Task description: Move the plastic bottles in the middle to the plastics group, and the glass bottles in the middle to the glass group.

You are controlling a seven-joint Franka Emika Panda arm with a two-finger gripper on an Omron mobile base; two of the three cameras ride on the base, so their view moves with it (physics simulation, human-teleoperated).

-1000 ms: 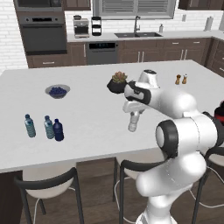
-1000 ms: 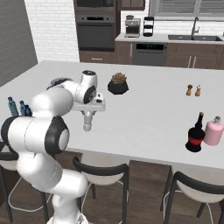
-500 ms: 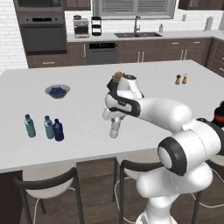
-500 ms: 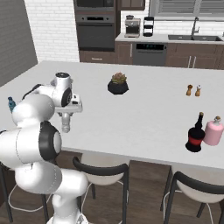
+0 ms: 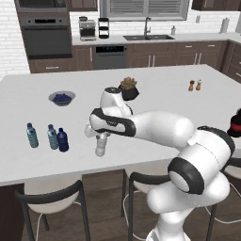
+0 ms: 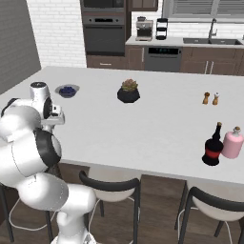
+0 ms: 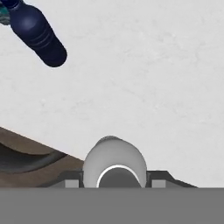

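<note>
My gripper (image 5: 100, 138) is shut on the clear greyish-white plastic bottle (image 5: 100, 147), which hangs upright low over the counter's front left part. In the hand view the same bottle (image 7: 114, 162) sits between the fingers (image 7: 72, 179), seen from above. Left of it stand the navy plastic bottle (image 5: 62, 140) and two teal-blue bottles (image 5: 52, 137) (image 5: 32, 135) of the plastics group. The navy bottle (image 7: 37, 33) lies at the hand view's upper left. At the far right, the dark red glass bottle (image 6: 212, 147) stands beside the pink vessel (image 6: 232, 143).
A bowl of blueberries (image 5: 61, 98) sits at the back left. A potted plant (image 5: 128, 88) stands mid-counter, and two brown shakers (image 5: 195, 85) stand further right. Dark stools (image 5: 52, 197) line the counter's front edge. My arm spans the counter's middle.
The arm has swung left across the counter carrying the clear bottle, from the middle to a spot just right of the navy bottle. The other bottles stay put.
</note>
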